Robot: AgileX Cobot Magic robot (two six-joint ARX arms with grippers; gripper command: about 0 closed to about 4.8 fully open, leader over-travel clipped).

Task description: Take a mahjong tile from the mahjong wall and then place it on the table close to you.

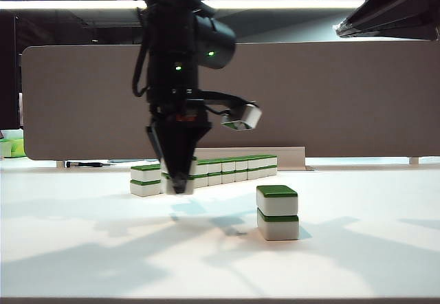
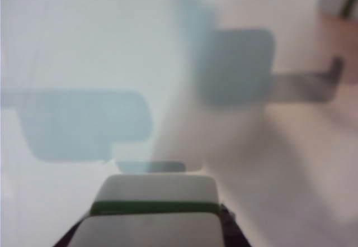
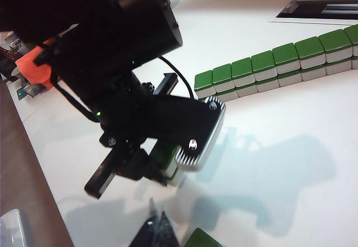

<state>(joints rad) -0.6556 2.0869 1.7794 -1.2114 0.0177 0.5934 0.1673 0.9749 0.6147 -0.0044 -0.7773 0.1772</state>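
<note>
White tabletop point(image 1: 357, 263) is filling most of the exterior view, with the mahjong wall point(image 1: 234, 168) running along its far part in front of a brown-grey partition board point(image 1: 344, 98). The left gripper point(image 1: 180, 180) is pointing straight down at the near end of that row, its black fingers point(image 1: 172, 149) tapering to a tip just above the table. In the left wrist view a stack of two mahjong tiles point(image 2: 154, 213) with a green band is sitting clamped between the gripper's jaws, held clear of the white surface, with blurred shadows lying on the table behind it. The right wrist view is showing the same two tiles pinched under the left arm's black body, with the wall point(image 3: 279, 62) stretching away beside it, green tops up, stacked two high. A separate two-tile stack point(image 1: 278, 212) is standing alone on the table nearer the camera, well apart from the row. The right gripper point(image 3: 156, 233) is showing only as dark fingertips at the edge of its own wrist view, close together above the table with nothing visible between them; whether it is clenched I cannot tell.
</note>
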